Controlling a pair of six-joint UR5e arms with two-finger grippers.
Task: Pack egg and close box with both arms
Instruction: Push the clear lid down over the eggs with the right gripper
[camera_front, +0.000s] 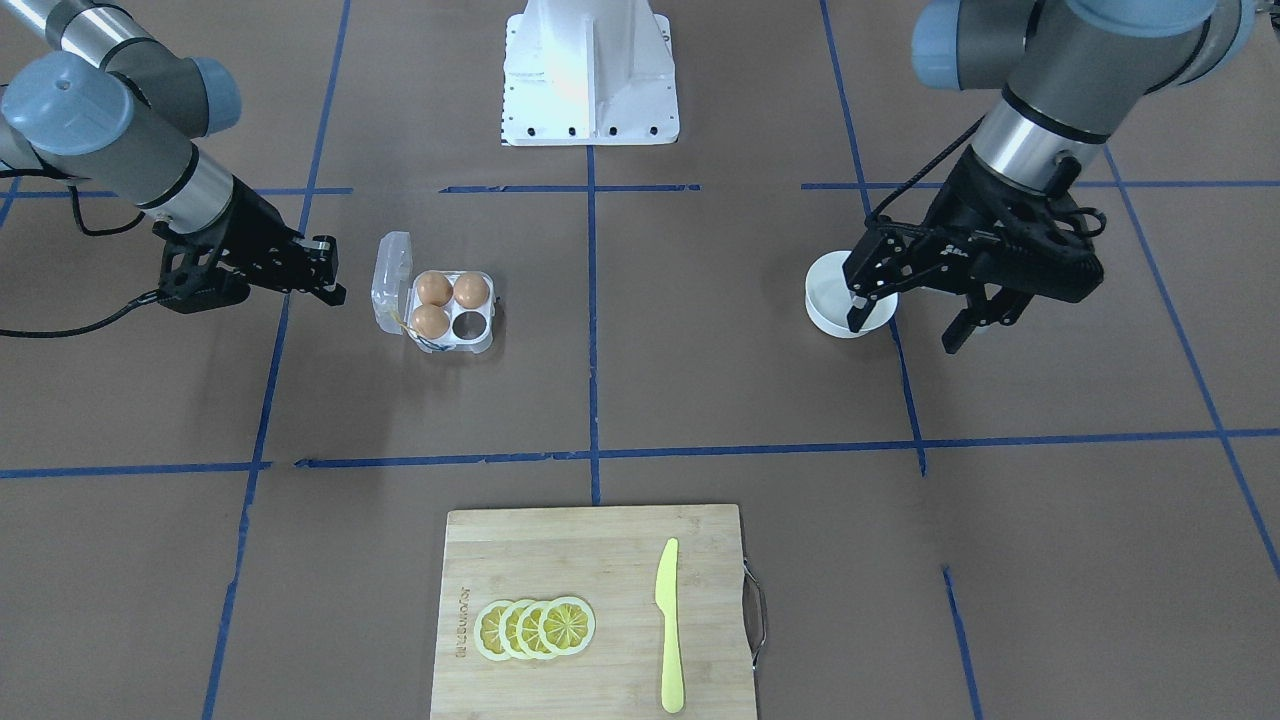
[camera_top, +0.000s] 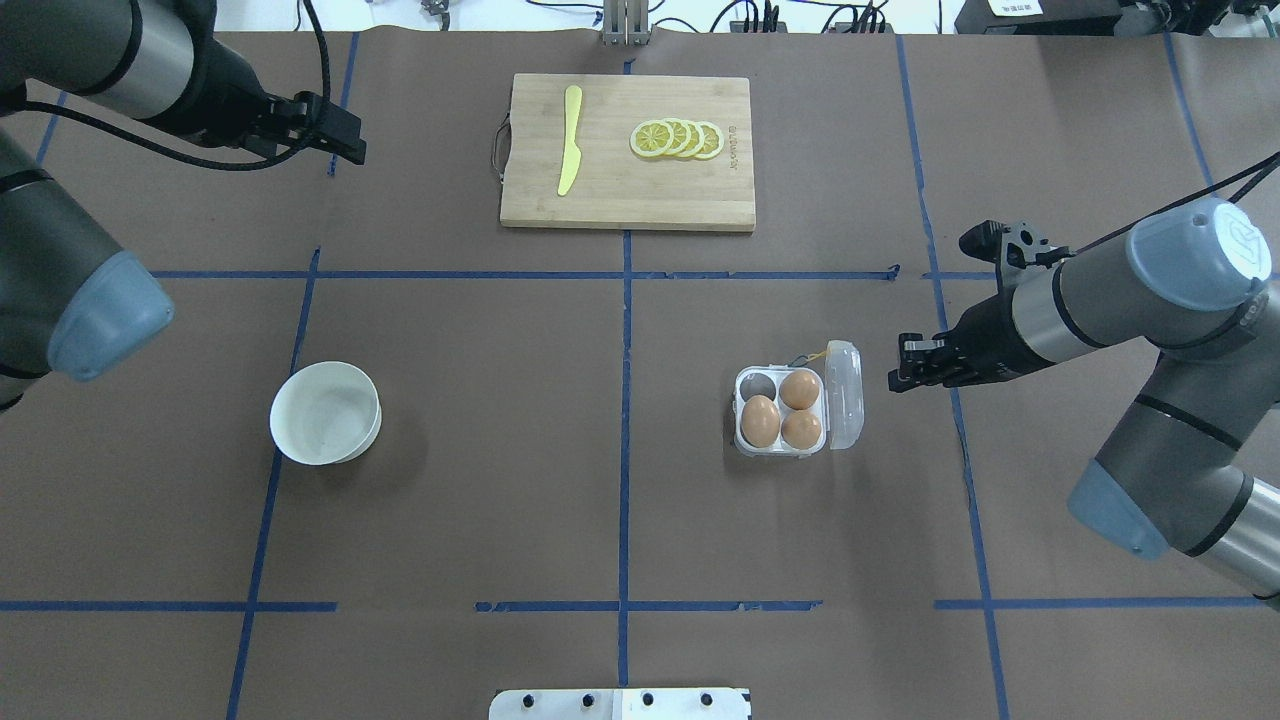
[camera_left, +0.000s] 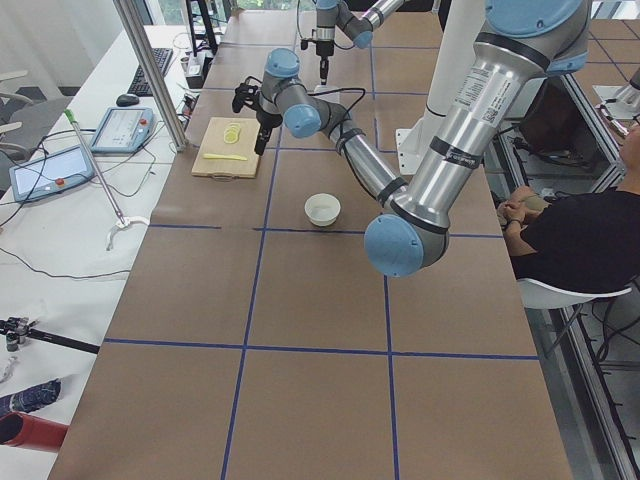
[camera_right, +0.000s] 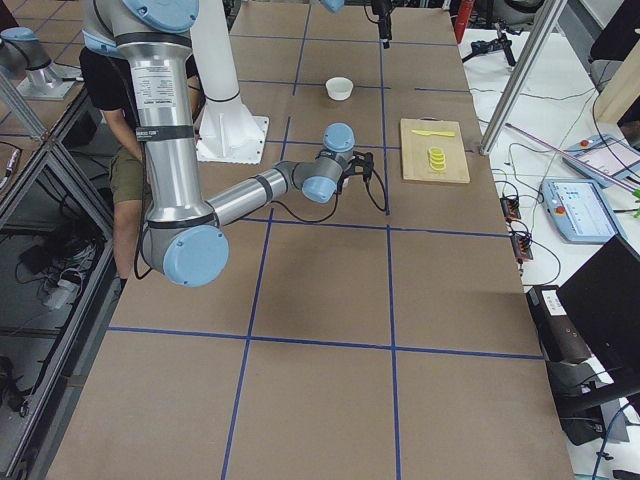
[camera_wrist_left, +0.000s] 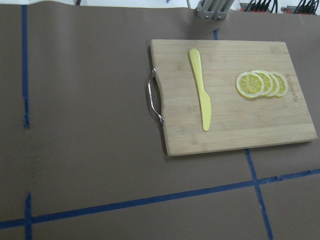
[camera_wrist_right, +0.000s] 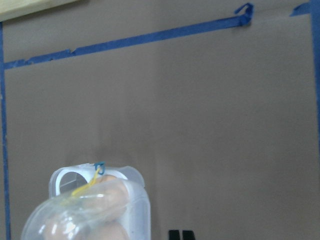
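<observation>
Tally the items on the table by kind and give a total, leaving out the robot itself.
eggs: 3
egg carton: 1
bowl: 1
cutting board: 1
knife: 1
lemon slices: 4
Total: 11

Robotics lab: a long table (camera_top: 480, 480) papered brown and gridded with blue tape (camera_top: 625, 400), two robot arms (camera_left: 455, 110) mounted at a white pedestal (camera_front: 590, 70). The side bench holds teach pendants (camera_left: 50, 170) and loose cables (camera_left: 60, 265), aluminium posts (camera_left: 150, 70) stand along the table, and an operator (camera_left: 580, 240) sits at the edge.
</observation>
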